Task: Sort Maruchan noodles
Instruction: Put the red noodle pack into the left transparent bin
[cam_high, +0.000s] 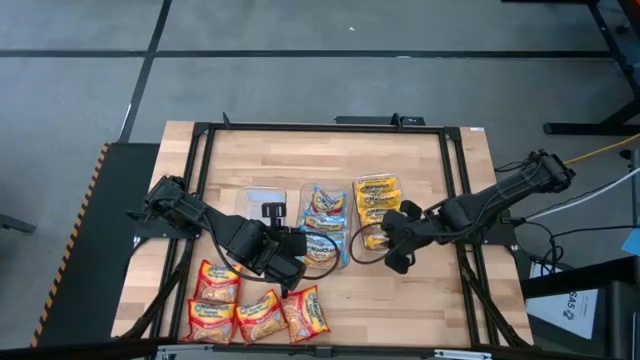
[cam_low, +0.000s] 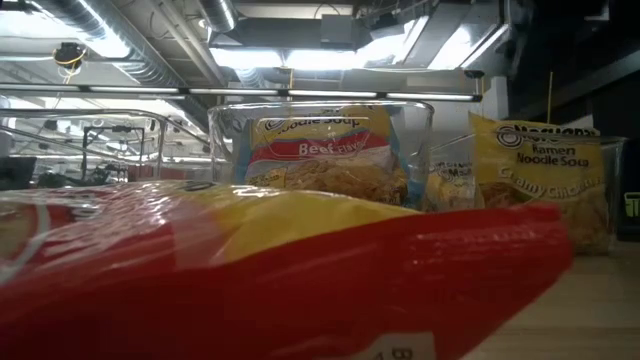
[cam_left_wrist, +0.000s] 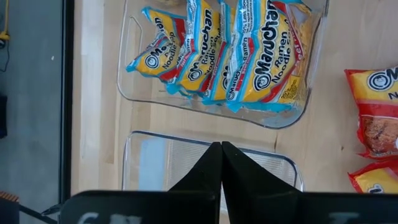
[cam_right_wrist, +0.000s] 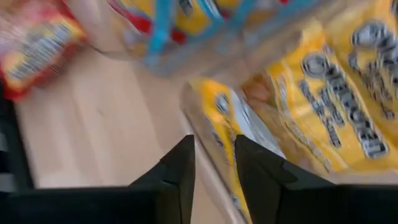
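Seen from above, three clear rectangular plastic tubs were lined up at the centre of the wooden table: the left one empty, the middle one filled with blue-trimmed crinkly noodle packets, the right one with yellow noodle packets. Four red-orange square noodle packets were left unsorted near the table's front edge, just in front of the left gripper, the nearer arm; the right gripper was placed at the yellow tub's front end.

At table height, a red-orange packet was seen filling the foreground, with the tubs behind it.

Past the left wrist, the fingers were pressed together on nothing, above the empty tub's rim.

Past the right wrist, the fingers were held slightly apart and empty, beside a yellow packet standing on edge.
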